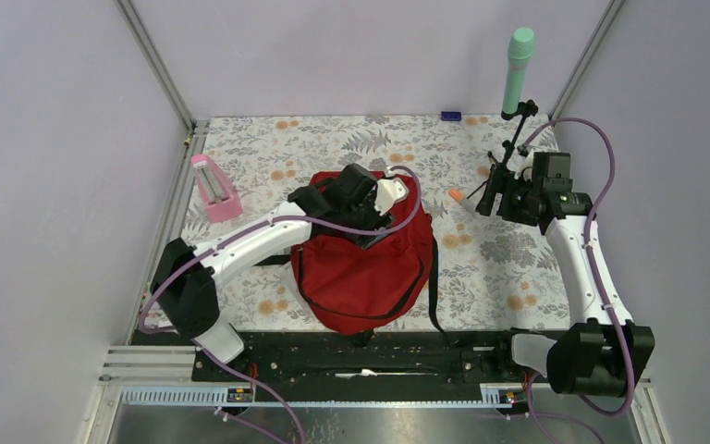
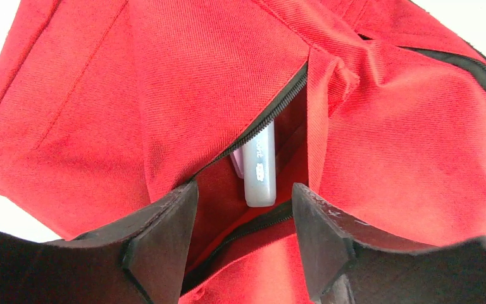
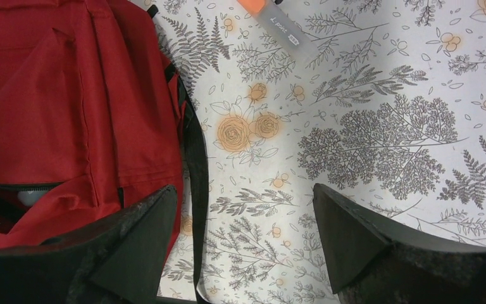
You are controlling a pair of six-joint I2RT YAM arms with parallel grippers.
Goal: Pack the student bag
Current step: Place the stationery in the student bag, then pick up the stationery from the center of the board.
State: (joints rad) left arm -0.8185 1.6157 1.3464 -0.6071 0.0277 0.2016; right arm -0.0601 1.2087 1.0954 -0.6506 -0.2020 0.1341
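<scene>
on the floral table (image 1: 518, 268), the student bag (image 1: 361, 268) slumps near the arm bases. the left gripper (image 2: 243, 197) hangs spread over its unzipped pocket, a pale marker (image 2: 259, 168) lying inside. the right gripper (image 3: 243, 202), spread and empty, hovers beside the bag, likely for the orange-capped marker (image 3: 272, 19).

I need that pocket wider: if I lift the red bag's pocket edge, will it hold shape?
Probably not: the student bag looks soft, creased and slumped, so it likely flops. Its strap lies loose on the table and may drag.
</scene>
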